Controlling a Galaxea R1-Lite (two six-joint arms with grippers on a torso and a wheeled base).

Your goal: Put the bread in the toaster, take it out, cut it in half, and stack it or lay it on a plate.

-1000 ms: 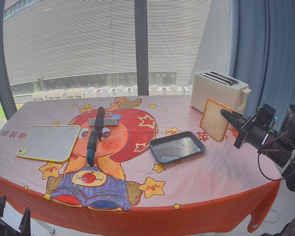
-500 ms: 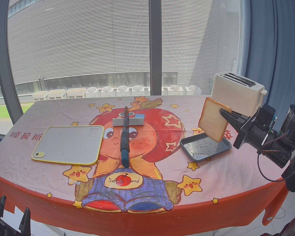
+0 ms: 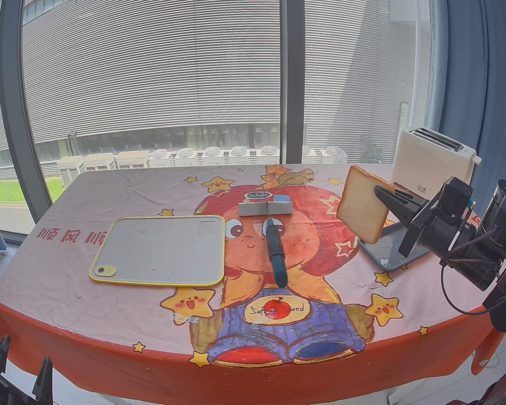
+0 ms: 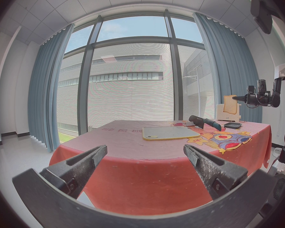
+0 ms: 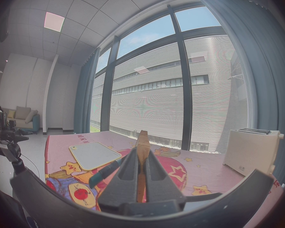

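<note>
- Head view shifts: everything drifts right in frame, so my camera is moving.
- Right gripper [image 3: 385,192] still clamps the bread [image 3: 363,210], upright at middle right, left of the toaster [image 3: 433,161].
- Cutting board [image 3: 163,250] nears centre; cutting next, I reckon. Left gripper [image 4: 144,150] spread open.

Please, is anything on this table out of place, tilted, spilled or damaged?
Nothing stands out. The bread is whole, held upright in the right gripper above the table. The knife lies with its blade propped on a small grey block, which looks deliberate. Cutting board, tray and toaster sit level.
</note>
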